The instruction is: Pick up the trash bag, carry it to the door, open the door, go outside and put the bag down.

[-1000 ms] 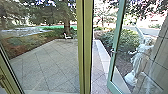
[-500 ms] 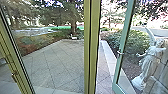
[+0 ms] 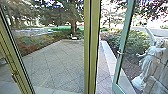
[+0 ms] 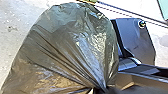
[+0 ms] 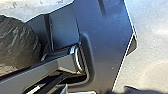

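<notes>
Head view: green-framed door (image 3: 119, 60) stood open, right side of frame, with a gap between it and the yellowish post (image 3: 92, 47) | left wrist view: trash bag (image 4: 62, 45) sat up close, left arm was nearer imo | left gripper, right gripper: honestly couldn't tell if spread or pinching

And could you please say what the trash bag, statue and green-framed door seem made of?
The trash bag looks like glossy plastic film, creased and shining. The statue seems matt and pale, perhaps stone or plaster. The door has clear glass, the statue showing through; its smooth frame may be painted metal.
</notes>
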